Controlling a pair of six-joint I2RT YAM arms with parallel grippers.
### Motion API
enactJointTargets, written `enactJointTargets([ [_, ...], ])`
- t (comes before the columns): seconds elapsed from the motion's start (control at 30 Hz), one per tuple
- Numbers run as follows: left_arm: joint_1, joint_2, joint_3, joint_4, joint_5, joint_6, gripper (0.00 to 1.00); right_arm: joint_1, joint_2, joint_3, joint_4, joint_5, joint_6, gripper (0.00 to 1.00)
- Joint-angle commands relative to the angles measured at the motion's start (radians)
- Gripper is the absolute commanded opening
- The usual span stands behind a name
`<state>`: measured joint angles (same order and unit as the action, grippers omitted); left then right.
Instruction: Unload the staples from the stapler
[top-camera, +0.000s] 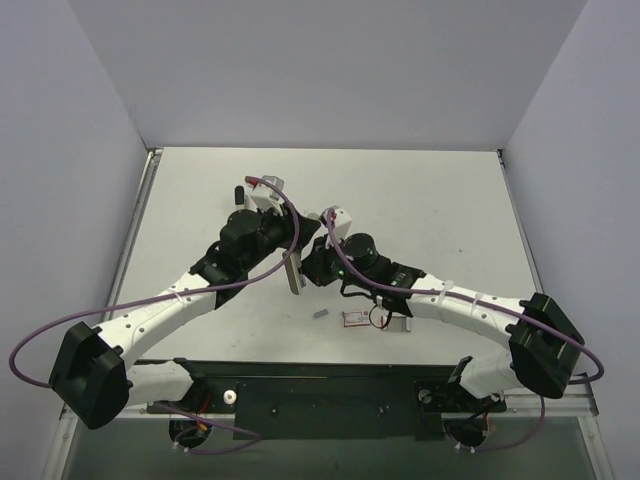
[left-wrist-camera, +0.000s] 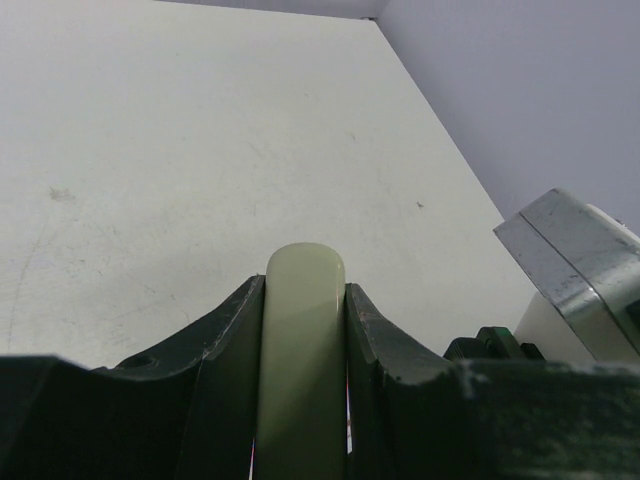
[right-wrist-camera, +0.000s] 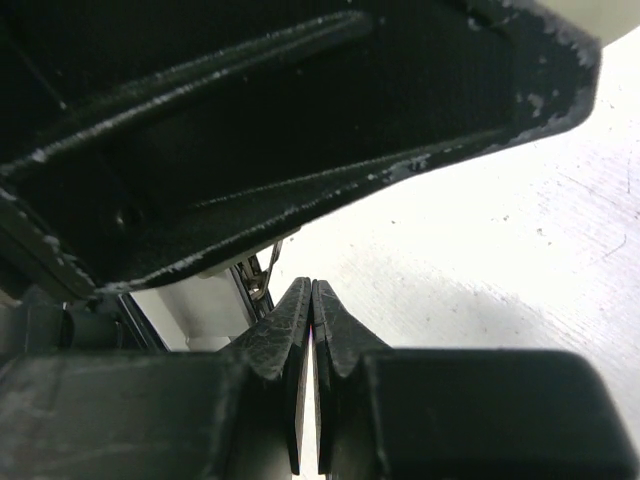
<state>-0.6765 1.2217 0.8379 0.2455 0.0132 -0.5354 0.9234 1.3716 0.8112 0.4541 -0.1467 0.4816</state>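
The left gripper (left-wrist-camera: 305, 340) clamps the stapler (top-camera: 293, 270) above the table (top-camera: 420, 200); best held steady. The right gripper (right-wrist-camera: 312, 300) (fingers together, empty) sits just beside it and should probe gently. What look like staples (top-camera: 320, 314) lie nearby.

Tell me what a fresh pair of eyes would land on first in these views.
First, the meeting at the middle of the table: the left hand is clamped on the pale stapler, and the right hand is shut and empty close beside it. Then, nearer the arm bases, a small grey strip of staples lies on the table near a red-pink box.
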Motion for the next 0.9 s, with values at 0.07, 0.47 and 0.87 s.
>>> enactJointTargets([
  [0.07, 0.003, 0.015, -0.009, 0.196, -0.068, 0.012, 0.0, -0.001, 0.049, 0.08, 0.089, -0.111, 0.043, 0.0],
  [0.47, 0.003, 0.067, -0.088, 0.291, -0.125, 0.008, 0.0, -0.035, 0.121, 0.137, 0.144, -0.175, 0.078, 0.0],
  [0.87, 0.003, 0.056, -0.06, 0.255, -0.131, 0.028, 0.0, -0.049, 0.113, 0.121, 0.133, -0.191, 0.08, 0.0],
])
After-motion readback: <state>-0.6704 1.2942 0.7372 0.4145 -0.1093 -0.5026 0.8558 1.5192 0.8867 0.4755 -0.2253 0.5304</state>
